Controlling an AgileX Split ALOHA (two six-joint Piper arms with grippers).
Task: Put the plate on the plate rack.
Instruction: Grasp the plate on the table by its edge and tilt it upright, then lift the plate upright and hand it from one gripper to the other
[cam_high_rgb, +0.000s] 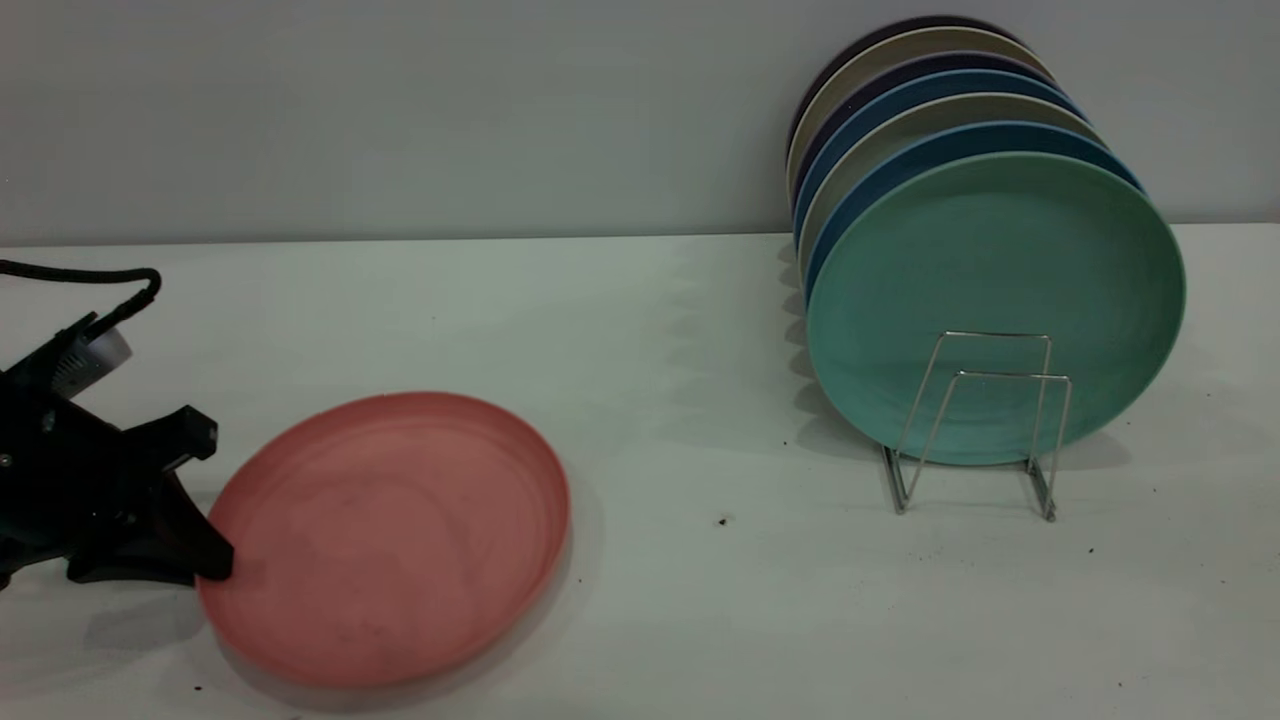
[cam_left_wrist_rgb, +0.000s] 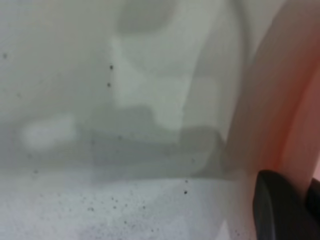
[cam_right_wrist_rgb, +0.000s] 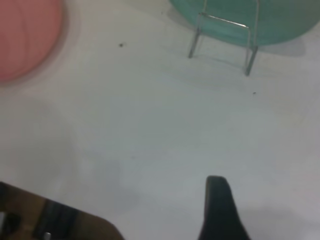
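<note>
The salmon-pink plate (cam_high_rgb: 390, 535) lies on the white table at the front left. My left gripper (cam_high_rgb: 205, 500) is open at the plate's left edge; its lower finger (cam_high_rgb: 205, 560) touches the rim and the upper finger (cam_high_rgb: 190, 435) stands apart above it. In the left wrist view the pink rim (cam_left_wrist_rgb: 295, 115) is close beside one black finger (cam_left_wrist_rgb: 280, 205). The silver wire plate rack (cam_high_rgb: 985, 420) stands at the right, its two front loops bare. My right gripper (cam_right_wrist_rgb: 217, 205) is out of the exterior view and hovers over bare table, far from the plate (cam_right_wrist_rgb: 25, 35) and the rack (cam_right_wrist_rgb: 222, 37).
A teal-green plate (cam_high_rgb: 990, 300) stands upright in the rack, with several blue and beige plates (cam_high_rgb: 920, 110) stacked on edge behind it against the back wall. Small dark specks dot the table (cam_high_rgb: 722, 520). Bare table lies between the pink plate and the rack.
</note>
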